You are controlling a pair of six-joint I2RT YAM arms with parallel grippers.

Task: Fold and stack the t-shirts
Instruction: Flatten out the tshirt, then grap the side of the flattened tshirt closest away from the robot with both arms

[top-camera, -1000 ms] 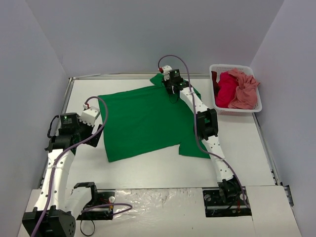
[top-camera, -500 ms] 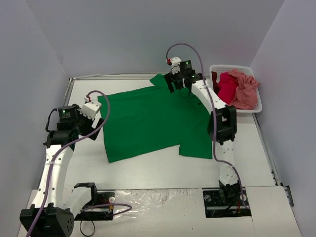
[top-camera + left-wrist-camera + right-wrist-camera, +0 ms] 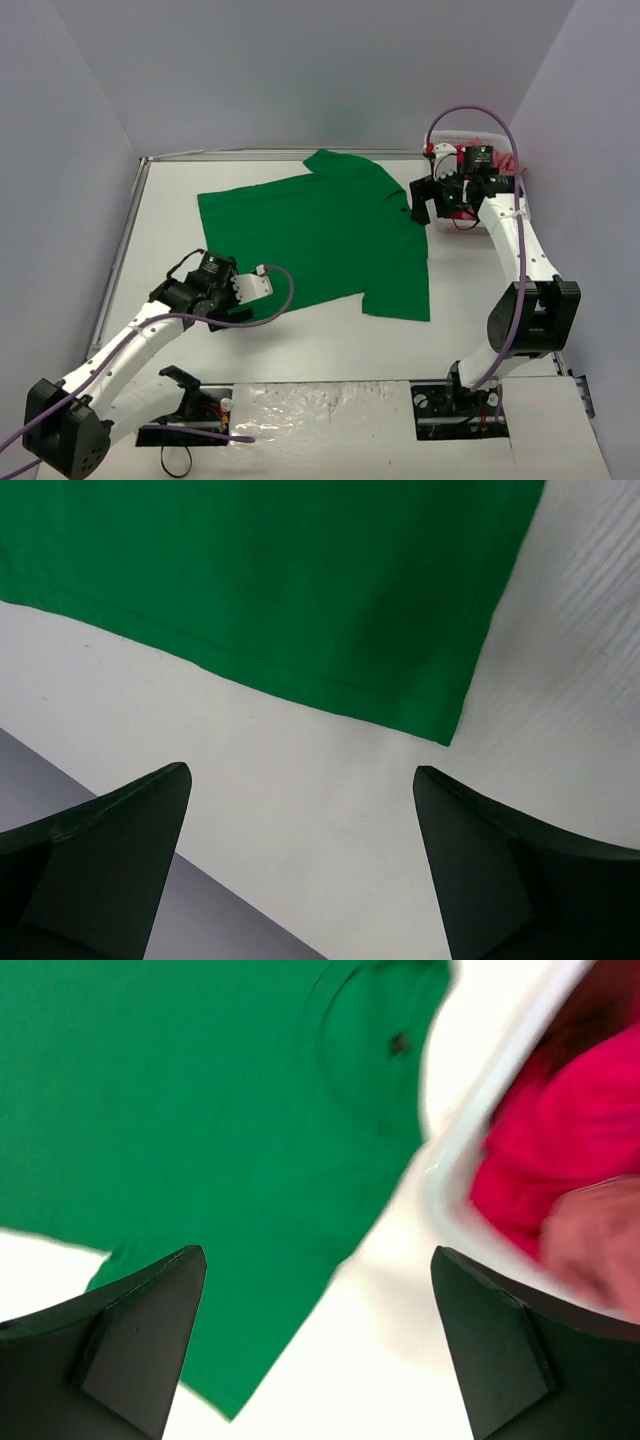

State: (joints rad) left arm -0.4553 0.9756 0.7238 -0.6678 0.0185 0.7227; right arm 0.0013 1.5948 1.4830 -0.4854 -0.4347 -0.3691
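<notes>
The bright green t-shirt (image 3: 310, 235) lies spread flat on the white table, collar at the far right. My left gripper (image 3: 266, 283) hovers open just off the shirt's near left corner. In the left wrist view the green t-shirt (image 3: 280, 570) fills the top, and the left gripper (image 3: 300, 780) holds nothing over bare table. My right gripper (image 3: 432, 205) is open between the shirt's collar side and the basket. Its wrist view shows the right gripper (image 3: 318, 1260) empty, the green t-shirt (image 3: 200, 1090), a crimson t-shirt (image 3: 570, 1130) and a salmon pink t-shirt (image 3: 595, 1250).
The white plastic basket (image 3: 480, 1130) stands at the far right, mostly hidden behind my right arm in the top view, with pink cloth (image 3: 508, 160) showing above it. Grey walls enclose the table on three sides.
My right gripper opened, let go of the green t-shirt's far sleeve and swung right toward the basket. My left arm moved from the shirt's left edge down to its near left corner.
</notes>
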